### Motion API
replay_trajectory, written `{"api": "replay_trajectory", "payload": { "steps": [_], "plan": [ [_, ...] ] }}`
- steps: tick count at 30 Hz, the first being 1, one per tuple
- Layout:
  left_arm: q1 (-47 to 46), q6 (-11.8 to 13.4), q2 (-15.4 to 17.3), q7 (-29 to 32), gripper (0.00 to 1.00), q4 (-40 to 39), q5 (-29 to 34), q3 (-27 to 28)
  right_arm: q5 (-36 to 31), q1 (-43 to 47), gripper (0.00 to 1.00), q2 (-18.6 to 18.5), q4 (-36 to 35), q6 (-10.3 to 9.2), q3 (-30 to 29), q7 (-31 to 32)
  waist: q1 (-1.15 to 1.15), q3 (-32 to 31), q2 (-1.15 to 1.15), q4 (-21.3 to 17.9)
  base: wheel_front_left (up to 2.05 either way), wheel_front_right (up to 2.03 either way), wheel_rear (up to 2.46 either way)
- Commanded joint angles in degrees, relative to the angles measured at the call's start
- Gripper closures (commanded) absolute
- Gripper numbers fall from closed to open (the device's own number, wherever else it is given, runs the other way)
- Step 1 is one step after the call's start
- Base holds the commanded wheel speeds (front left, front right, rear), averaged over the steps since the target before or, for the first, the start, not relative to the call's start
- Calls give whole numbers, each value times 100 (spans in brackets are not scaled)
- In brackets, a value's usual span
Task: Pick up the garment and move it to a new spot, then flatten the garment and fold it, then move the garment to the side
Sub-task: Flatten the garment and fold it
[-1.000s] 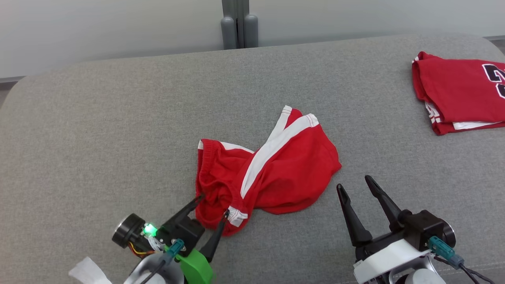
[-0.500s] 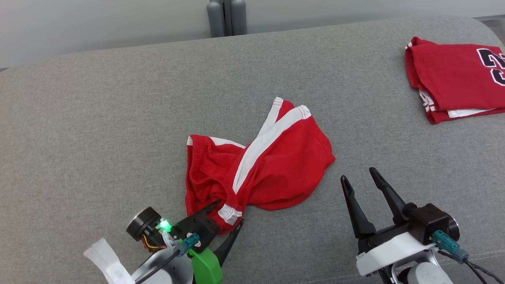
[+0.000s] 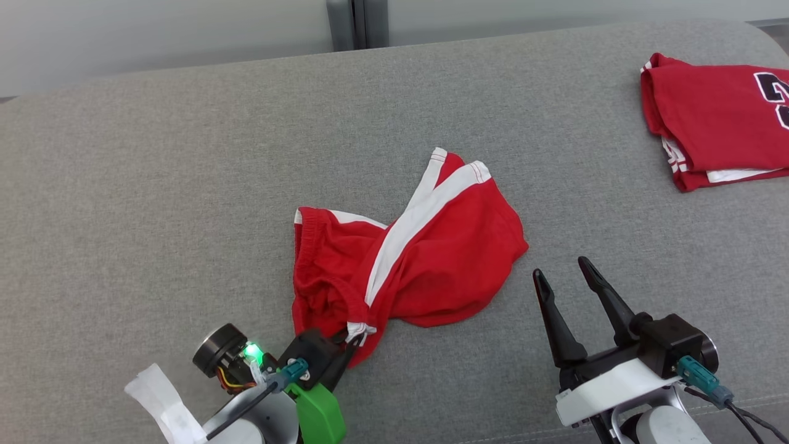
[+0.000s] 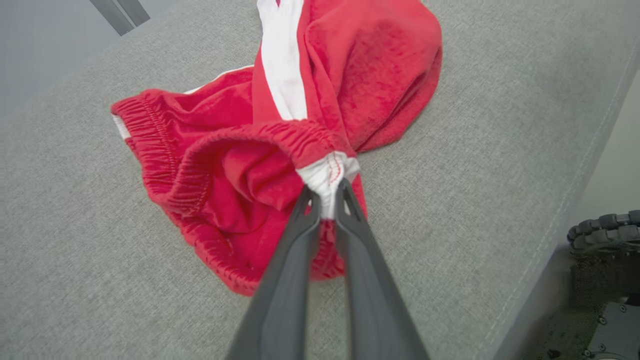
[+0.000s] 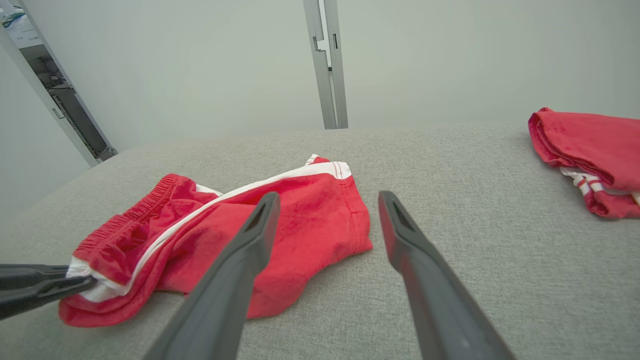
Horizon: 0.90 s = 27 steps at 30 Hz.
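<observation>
My left gripper [image 4: 327, 194] is pinched tight on the white-trimmed end of the waistband of the red shorts [image 3: 444, 259]. Its fingers are nearly together, with the cloth bunched between the tips. The shorts lie crumpled in the middle of the grey worktop [image 3: 154, 185], near my edge of it. The waistband gapes toward me and a white side stripe runs diagonally up and away to the far leg hem. My right gripper [image 3: 562, 268] holds nothing. Its fingers stand wide apart just beside the right edge of the shorts, clear of the cloth. Well apart, at the far right of the worktop, lies a folded red jersey [image 3: 715, 117] with dark numerals.
</observation>
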Motion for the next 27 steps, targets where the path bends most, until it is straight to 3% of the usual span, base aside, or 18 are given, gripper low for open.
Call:
{"api": "replay_trajectory", "payload": {
  "steps": [1, 8, 16, 23, 27],
  "plan": [
    [70, -22, 59, -1, 100, -84, -85, 32, -23, 22, 0, -4, 7, 2, -24, 2, 0, -20, 0, 38, 0, 0, 0],
    [389, 253, 392, 162, 100, -684, -304, 281, 113, -60, 0, -16, 43, 2, -11, 1, 0, -65, 0, 247, 0, 0, 0],
    [963, 632, 857, 127, 100, -1149, -806, 818, 1188, -937, 0, -587, 679, 2, 266, 1, 0, 112, 0, 588, 0, 0, 0],
    [867, 606, 725, -149, 100, -1023, -1004, 974, 2952, -2556, 0, -1858, 1504, 1, 2235, 311, 0, 330, 0, 998, 0, 0, 0],
    [718, 532, 620, -237, 100, -867, -945, 898, 3541, -3404, 0, -2249, 1776, 2, 3035, 639, 0, 468, 0, 1179, 0, 0, 0]
  ]
}}
